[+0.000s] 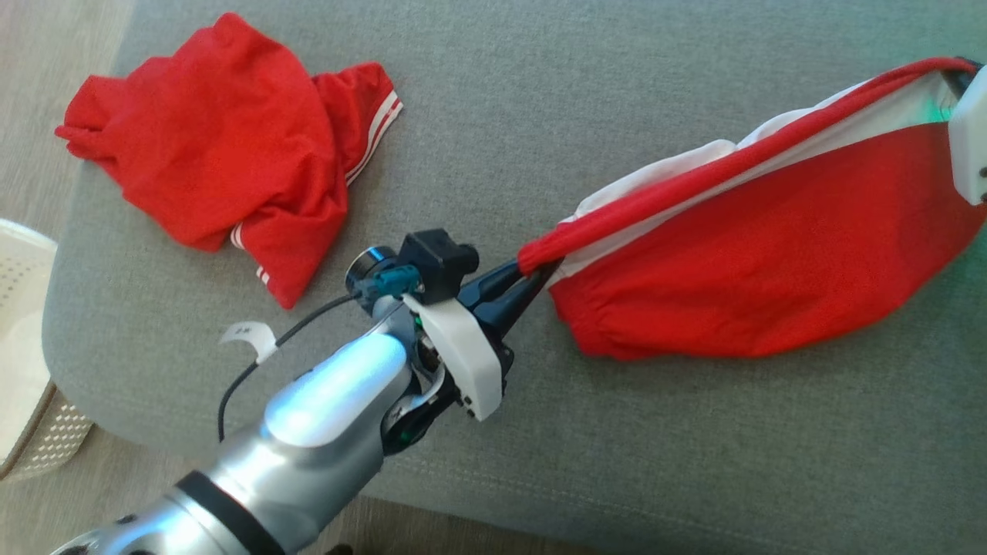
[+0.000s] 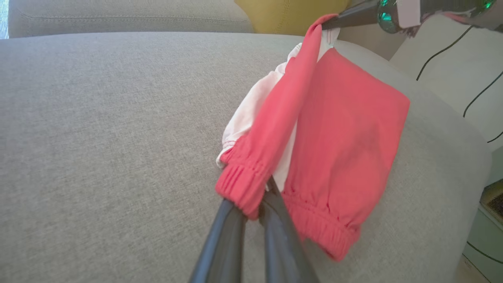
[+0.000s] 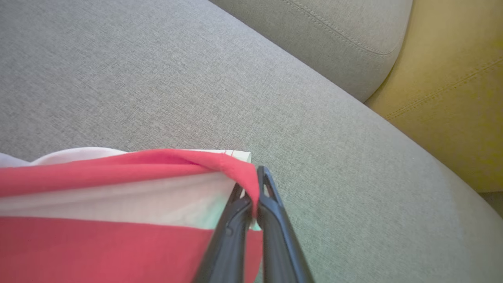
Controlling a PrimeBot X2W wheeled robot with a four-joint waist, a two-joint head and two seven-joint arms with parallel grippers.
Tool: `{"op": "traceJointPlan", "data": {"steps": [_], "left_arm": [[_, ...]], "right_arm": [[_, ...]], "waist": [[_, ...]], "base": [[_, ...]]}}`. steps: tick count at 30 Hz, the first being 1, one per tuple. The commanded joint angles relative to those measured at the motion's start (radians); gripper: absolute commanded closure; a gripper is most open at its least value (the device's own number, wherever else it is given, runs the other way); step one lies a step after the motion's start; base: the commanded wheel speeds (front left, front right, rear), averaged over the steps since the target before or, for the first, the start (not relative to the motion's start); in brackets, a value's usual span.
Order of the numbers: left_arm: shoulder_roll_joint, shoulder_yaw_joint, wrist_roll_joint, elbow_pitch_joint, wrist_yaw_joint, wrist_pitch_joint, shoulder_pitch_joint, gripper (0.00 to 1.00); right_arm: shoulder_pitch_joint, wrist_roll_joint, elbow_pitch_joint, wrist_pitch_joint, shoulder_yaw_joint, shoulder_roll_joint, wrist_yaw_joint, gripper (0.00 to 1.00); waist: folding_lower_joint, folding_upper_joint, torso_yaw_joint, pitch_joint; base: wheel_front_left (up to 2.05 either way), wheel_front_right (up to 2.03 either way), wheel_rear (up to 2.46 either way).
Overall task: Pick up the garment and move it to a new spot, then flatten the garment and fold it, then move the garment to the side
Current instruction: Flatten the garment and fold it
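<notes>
two ends of the red and white fabric garment (image 1: 771,262) are gripped. our left claw (image 1: 532,281) pinches its gathered elastic end, and our right claw (image 3: 251,196) pinches the opposite red edge. the cloth hangs stretched between them, sagging low over the grey upholstered sofa seat (image 1: 540,116). a crumpled red garment with white stripes (image 1: 224,154) lies well apart, near a white perforated basket (image 1: 23,347).
</notes>
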State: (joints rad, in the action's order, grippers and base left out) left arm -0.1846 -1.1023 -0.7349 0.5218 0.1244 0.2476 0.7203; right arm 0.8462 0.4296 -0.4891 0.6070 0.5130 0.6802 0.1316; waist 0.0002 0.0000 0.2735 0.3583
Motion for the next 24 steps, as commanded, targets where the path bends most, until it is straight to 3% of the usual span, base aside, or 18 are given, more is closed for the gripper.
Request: {"op": "traceJointPlan", "data": {"steps": [1, 4, 5, 6, 15, 24], "left_arm": [[-0.014, 0.044, -0.011, -0.013, 0.003, 0.01, 0.04, 1.0], [-0.005, 0.05, -0.01, -0.004, 0.004, 0.013, 0.049, 1.0], [-0.003, 0.054, -0.01, 0.001, 0.005, 0.013, 0.051, 0.81], [0.001, 0.067, -0.012, 0.008, 0.005, 0.013, 0.051, 0.0], [0.009, 0.175, 0.008, 0.006, 0.006, 0.014, 0.019, 0.0], [0.018, 0.42, 0.031, -0.047, -0.015, 0.014, -0.088, 0.0]], "right_arm": [[0.022, -0.009, 0.007, -0.014, 0.0, 0.018, -0.001, 1.0], [0.04, -0.012, -0.039, -0.034, 0.006, 0.008, -0.001, 1.0], [0.044, -0.015, -0.053, -0.043, 0.007, 0.002, -0.001, 1.0], [0.053, -0.014, -0.079, -0.07, 0.001, -0.015, -0.001, 0.0], [0.076, -0.039, -0.175, -0.164, 0.017, -0.061, -0.001, 0.0], [0.022, -0.043, -0.211, -0.367, -0.089, -0.135, -0.001, 0.0]], "waist": [[-0.0002, 0.0, 0.005, 0.009], [-0.0002, 0.0, 0.005, 0.015], [-0.0002, 0.0, 0.005, 0.016], [-0.0002, 0.0, 0.002, 0.017], [-0.0002, 0.0, -0.02, -0.003], [-0.0002, 0.0, -0.043, -0.083]], "base": [[0.0, 0.0, 0.0], [0.0, 0.0, 0.0], [0.0, 0.0, 0.0], [0.0, 0.0, 0.0], [0.0, 0.0, 0.0], [0.0, 0.0, 0.0]]}}
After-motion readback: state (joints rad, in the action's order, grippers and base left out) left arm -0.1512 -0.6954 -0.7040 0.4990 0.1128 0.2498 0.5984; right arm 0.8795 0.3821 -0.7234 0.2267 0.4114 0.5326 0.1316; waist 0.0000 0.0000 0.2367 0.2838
